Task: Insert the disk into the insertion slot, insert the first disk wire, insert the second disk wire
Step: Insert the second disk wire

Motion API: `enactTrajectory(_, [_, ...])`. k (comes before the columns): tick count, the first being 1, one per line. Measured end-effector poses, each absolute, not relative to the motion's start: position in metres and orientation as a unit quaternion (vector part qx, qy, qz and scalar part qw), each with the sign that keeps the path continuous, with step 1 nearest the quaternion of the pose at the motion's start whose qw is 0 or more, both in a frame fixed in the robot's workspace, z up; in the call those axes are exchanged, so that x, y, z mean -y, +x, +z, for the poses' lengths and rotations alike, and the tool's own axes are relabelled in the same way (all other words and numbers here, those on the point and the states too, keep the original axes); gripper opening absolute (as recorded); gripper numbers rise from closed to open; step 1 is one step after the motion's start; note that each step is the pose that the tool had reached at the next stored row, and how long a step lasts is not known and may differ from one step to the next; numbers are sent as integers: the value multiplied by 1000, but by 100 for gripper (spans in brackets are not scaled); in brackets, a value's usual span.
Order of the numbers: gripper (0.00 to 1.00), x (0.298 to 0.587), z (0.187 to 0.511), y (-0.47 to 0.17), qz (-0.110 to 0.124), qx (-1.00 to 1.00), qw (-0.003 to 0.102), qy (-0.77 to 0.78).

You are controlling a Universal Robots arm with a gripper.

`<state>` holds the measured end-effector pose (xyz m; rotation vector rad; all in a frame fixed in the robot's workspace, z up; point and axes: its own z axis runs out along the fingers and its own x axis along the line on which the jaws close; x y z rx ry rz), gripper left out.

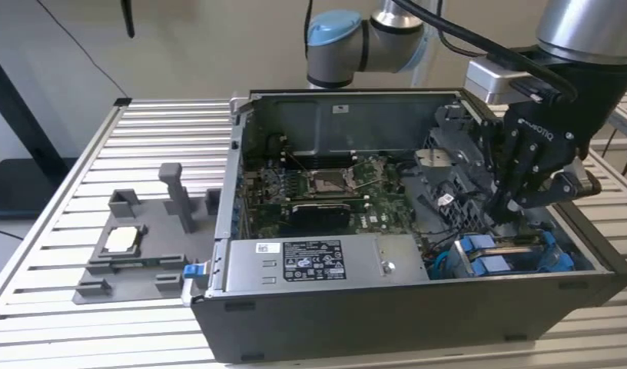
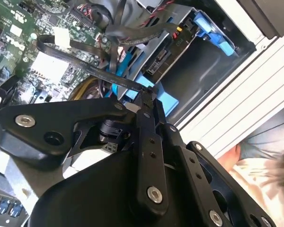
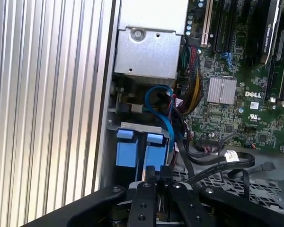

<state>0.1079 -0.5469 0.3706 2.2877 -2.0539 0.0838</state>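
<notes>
The disk's blue carrier (image 1: pixel 495 265) sits inside the insertion slot (image 1: pixel 519 244), the grey cage in the open computer case's corner nearest the exterior view's right. Its blue end tabs (image 3: pixel 126 152) lie just beyond my fingertips, and the disk's connector end (image 2: pixel 162 53) shows under the cage rails. My gripper (image 1: pixel 501 209) reaches down into the case just above that cage. In both wrist views the gripper (image 2: pixel 149 91) (image 3: pixel 156 171) has its fingers pressed together. They pinch the end of a flat black disk wire (image 2: pixel 85 64) that loops back over the motherboard.
A silver labelled power-supply box (image 1: pixel 313 265) fills the case's near side, with the green motherboard (image 1: pixel 324 188) behind it. Loose black cables (image 3: pixel 217 165) and a blue cable (image 3: pixel 161 111) hang beside the cage. A grey fixture (image 1: pixel 139 246) stands on the slatted table (image 1: pixel 77 154) left of the case.
</notes>
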Motion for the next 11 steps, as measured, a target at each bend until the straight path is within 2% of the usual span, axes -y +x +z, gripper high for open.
enactTrajectory(7, [16,549,368,113,8,669,12,743])
enactTrajectory(11, [16,550,367,114,5,673,9,740])
